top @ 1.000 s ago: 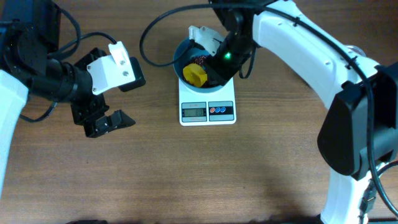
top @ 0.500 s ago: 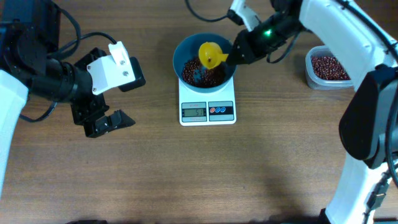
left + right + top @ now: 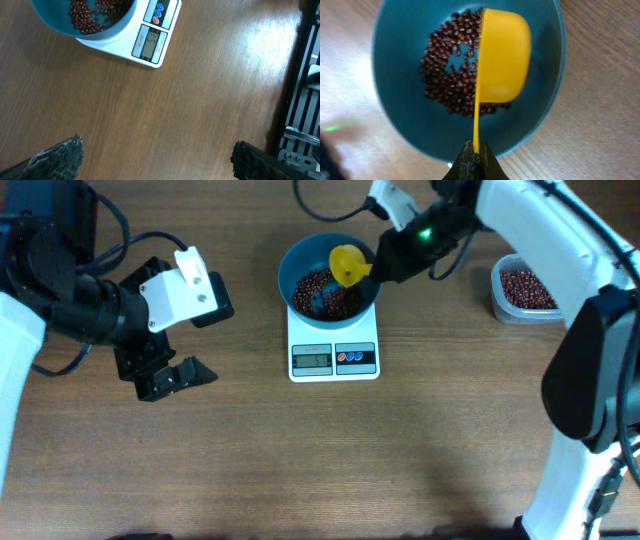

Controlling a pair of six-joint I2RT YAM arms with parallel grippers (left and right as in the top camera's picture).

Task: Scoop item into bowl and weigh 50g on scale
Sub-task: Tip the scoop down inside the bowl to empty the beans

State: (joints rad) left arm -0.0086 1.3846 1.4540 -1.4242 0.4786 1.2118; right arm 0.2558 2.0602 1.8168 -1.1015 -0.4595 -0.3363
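The blue bowl (image 3: 296,265) stands on the white scale (image 3: 334,358) and holds a heap of reddish-brown beans (image 3: 325,292). My right gripper (image 3: 385,262) is shut on the handle of a yellow scoop (image 3: 346,264), held over the bowl's right side and turned on its side. In the right wrist view the scoop (image 3: 502,55) hangs above the beans (image 3: 451,82) in the bowl (image 3: 395,60), its handle pinched at my gripper (image 3: 475,156). My left gripper (image 3: 170,370) is open and empty above the table, left of the scale (image 3: 150,42).
A clear tub (image 3: 524,288) of more beans stands at the right, beyond the right arm. A dark frame (image 3: 300,100) runs along the right of the left wrist view.
The scoop has risen slightly and moved toward the bowl's right rim since half a second ago; a second ago it was low inside the bowl. The left arm has not moved.
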